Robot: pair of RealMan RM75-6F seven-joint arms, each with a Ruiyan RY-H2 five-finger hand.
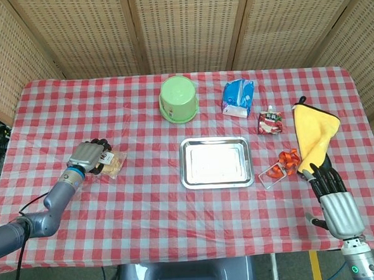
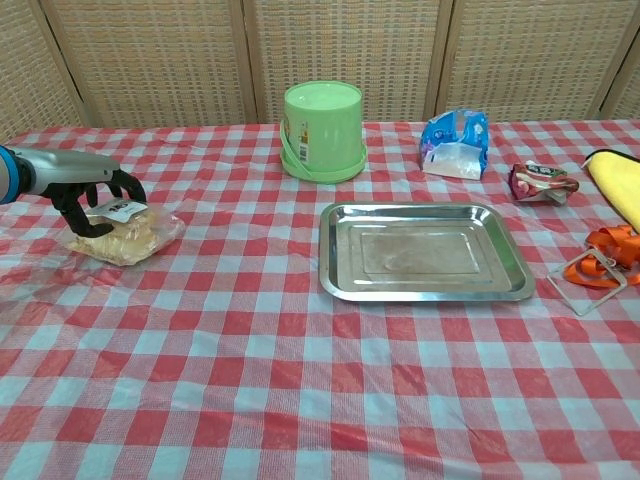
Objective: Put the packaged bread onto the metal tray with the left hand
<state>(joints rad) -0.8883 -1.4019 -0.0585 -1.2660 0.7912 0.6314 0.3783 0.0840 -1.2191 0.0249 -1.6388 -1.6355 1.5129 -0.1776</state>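
Your left hand (image 2: 88, 200) curls its fingers (image 2: 128, 186) around the packaged bread (image 2: 128, 238): light, soft, slippery wrap; grip gently across its middle

The packaged bread (image 2: 128, 236), pale loaf pieces in clear wrap with a white label, lies flat on the checked cloth far left, well apart from the empty, shiny rectangular metal tray (image 2: 423, 253) lying flat near the table's middle.
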